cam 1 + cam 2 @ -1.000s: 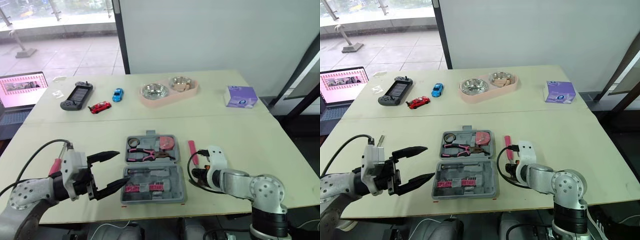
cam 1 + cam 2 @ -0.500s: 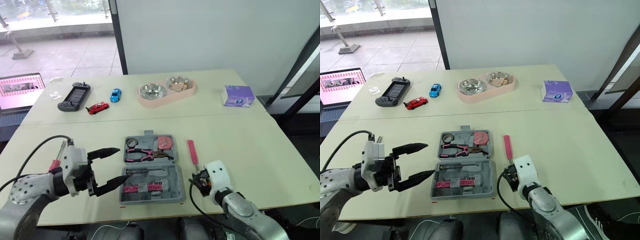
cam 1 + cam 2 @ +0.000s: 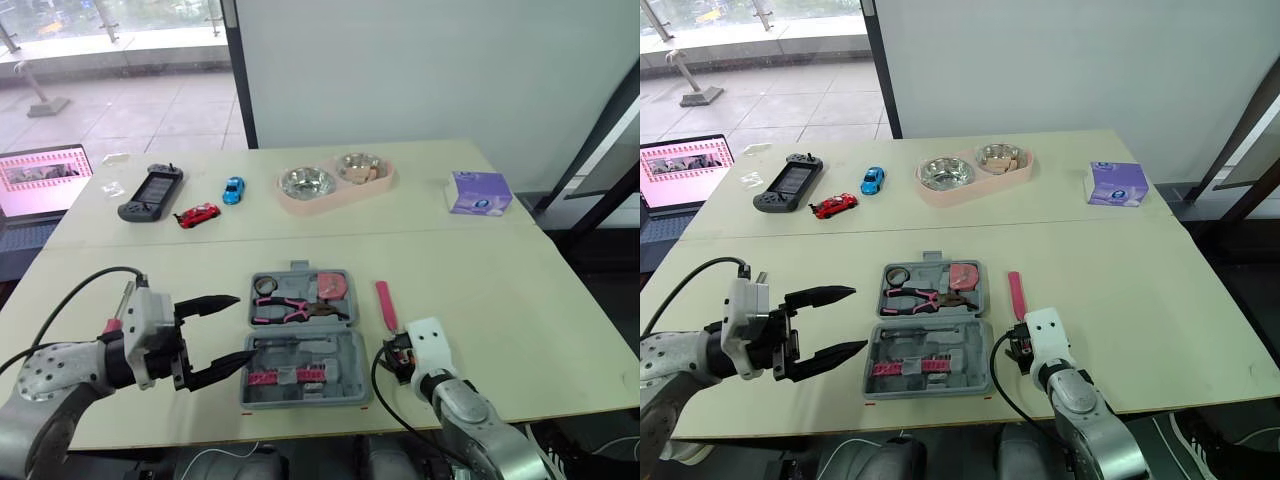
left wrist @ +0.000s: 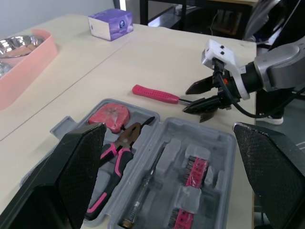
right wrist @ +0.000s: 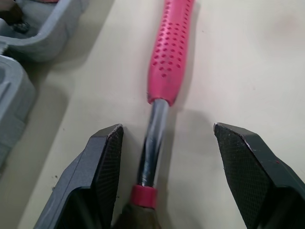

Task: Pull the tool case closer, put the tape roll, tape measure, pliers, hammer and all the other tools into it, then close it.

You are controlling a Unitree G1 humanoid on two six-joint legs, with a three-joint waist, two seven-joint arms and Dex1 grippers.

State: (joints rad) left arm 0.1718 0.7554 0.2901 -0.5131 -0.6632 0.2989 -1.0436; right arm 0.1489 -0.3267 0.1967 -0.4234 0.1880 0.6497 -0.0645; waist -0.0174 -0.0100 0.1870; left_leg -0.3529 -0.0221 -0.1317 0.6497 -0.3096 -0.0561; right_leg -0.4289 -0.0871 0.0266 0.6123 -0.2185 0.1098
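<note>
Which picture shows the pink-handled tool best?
The right wrist view: there the pink-handled tool lies close up, dotted grip clear, its shiny shaft between the fingers of the open right gripper. The left wrist view shows its handle whole, farther off; the eye views show it small beside the tool case.

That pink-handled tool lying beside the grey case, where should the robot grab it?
Probably the dotted pink handle, from above, fingers straddling its width: it lies flat, long and narrow, with bare table on both sides. The metal shaft is thinner.

no legible txt, purple box (image 3: 481,192) print too small
</note>
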